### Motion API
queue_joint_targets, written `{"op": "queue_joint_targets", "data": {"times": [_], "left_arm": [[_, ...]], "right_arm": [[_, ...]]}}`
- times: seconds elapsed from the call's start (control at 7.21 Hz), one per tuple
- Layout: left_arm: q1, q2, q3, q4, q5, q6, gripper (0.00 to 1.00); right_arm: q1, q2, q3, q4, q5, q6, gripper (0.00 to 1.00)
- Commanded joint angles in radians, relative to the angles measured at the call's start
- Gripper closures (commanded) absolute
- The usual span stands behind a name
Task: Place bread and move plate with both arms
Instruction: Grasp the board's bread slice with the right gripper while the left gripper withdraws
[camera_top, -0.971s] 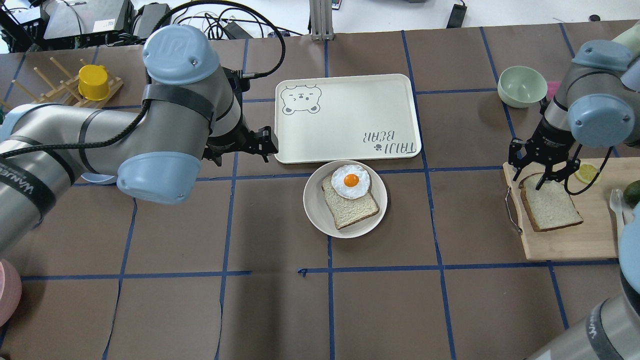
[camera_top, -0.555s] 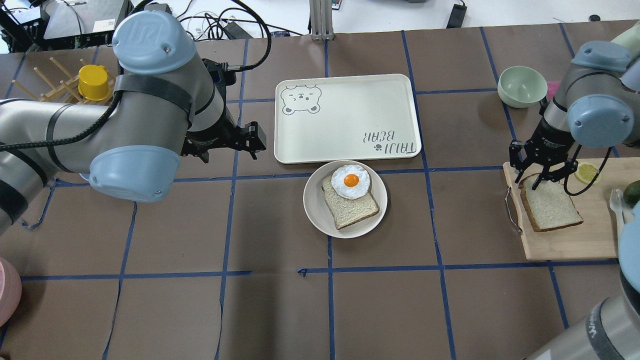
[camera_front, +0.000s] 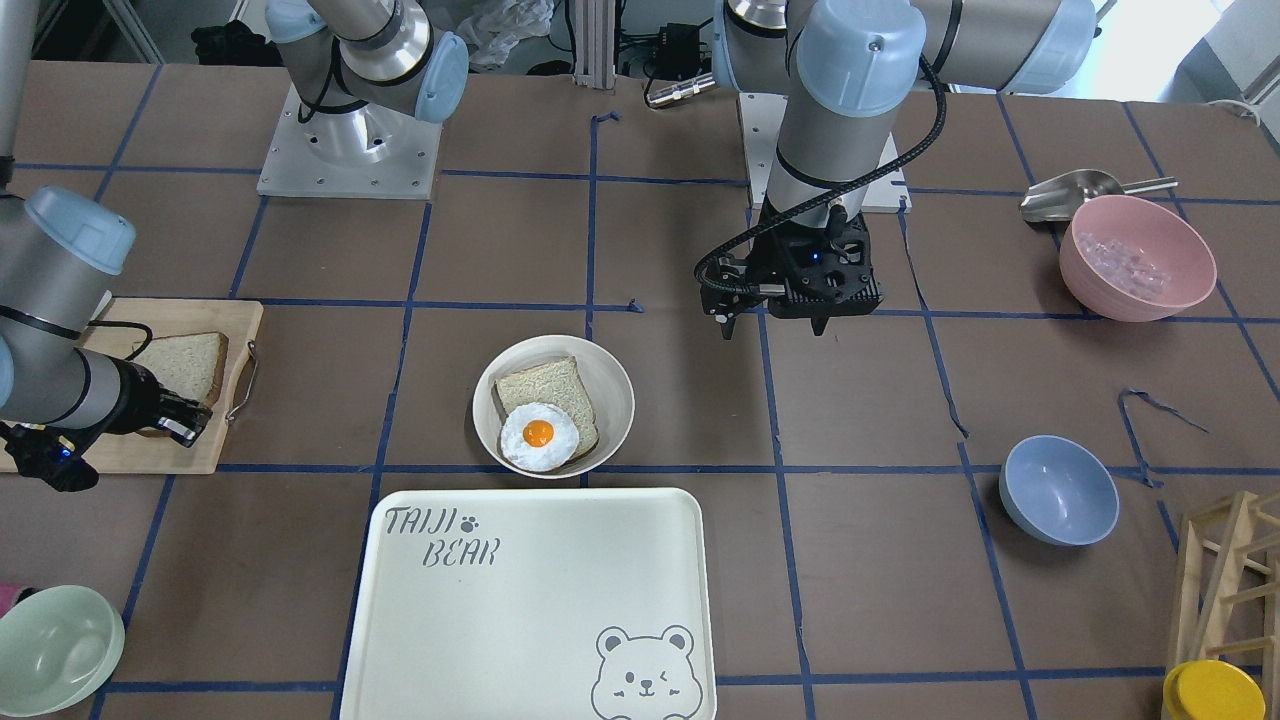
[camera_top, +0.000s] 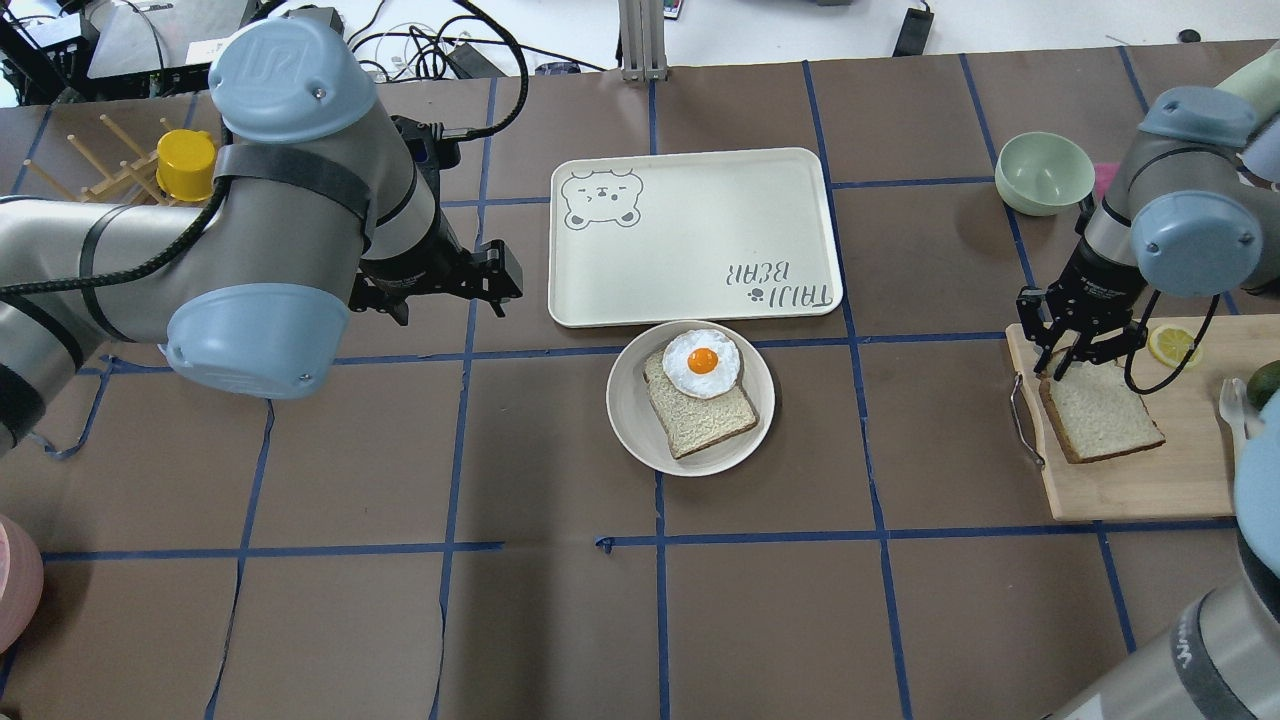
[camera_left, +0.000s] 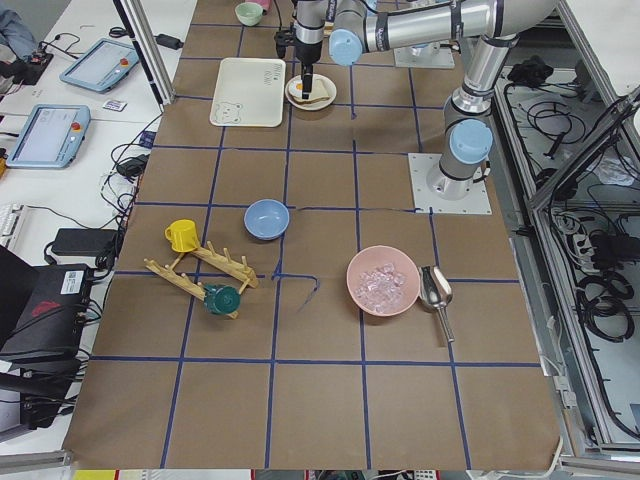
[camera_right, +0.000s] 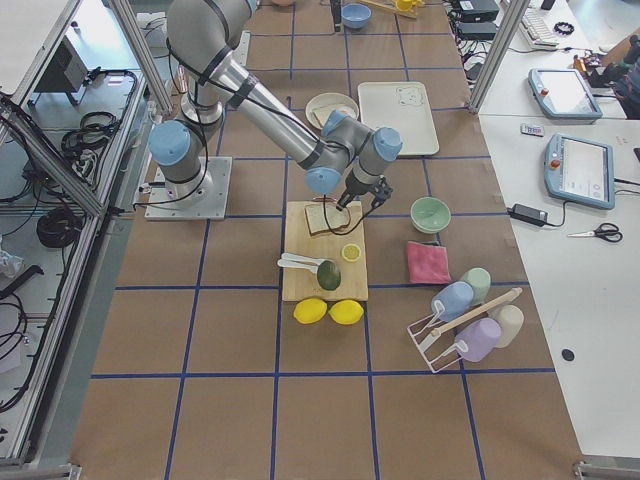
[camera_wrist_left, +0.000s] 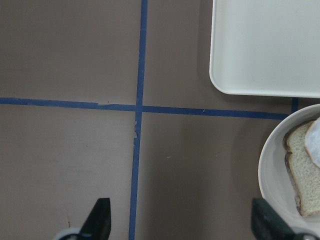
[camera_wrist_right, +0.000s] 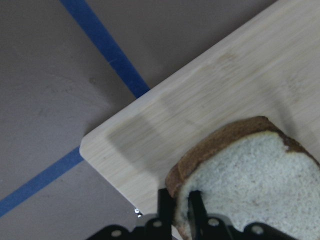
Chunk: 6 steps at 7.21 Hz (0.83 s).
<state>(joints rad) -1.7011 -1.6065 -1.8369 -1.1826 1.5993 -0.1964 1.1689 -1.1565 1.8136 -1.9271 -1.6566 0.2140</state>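
Near arm's right gripper (camera_right: 344, 204) low at a corner of the bread (camera_right: 320, 218) on wooden board (camera_right: 350, 286); lemon slice (camera_right: 351, 252), avocado (camera_right: 328, 274) also on board, two lemons (camera_right: 311, 311) just past its end, mint bowl (camera_right: 431, 214), pink cloth (camera_right: 428, 262) beside

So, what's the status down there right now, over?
Left gripper open, hovering beside the plate. Right gripper shut on the bread at its crust corner, slice flat on the cutting board. Plate already holds another slice and a fried egg.

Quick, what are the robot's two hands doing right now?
Left gripper: open, holding nothing.
Right gripper: shut on the crust edge of the bread.
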Motion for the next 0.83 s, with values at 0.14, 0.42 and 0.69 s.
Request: {"op": "queue_joint_targets", "data": {"times": [0.14,0.42,0.69], "left_arm": [[0.008,0.000,0.004,0.000,-0.007,0.000,0.00],[0.008,0.002,0.005,0.000,-0.006,0.000,0.00],[0.008,0.002,0.008,0.000,-0.006,0.000,0.00]], "right_arm": [[0.000,-0.014,-0.008,0.016,0.012,0.001,1.00],[0.000,-0.057,-0.020,0.045,0.023,0.002,1.00],[0.002,-0.107,-0.122,0.229,0.024,0.002,1.00]]}}
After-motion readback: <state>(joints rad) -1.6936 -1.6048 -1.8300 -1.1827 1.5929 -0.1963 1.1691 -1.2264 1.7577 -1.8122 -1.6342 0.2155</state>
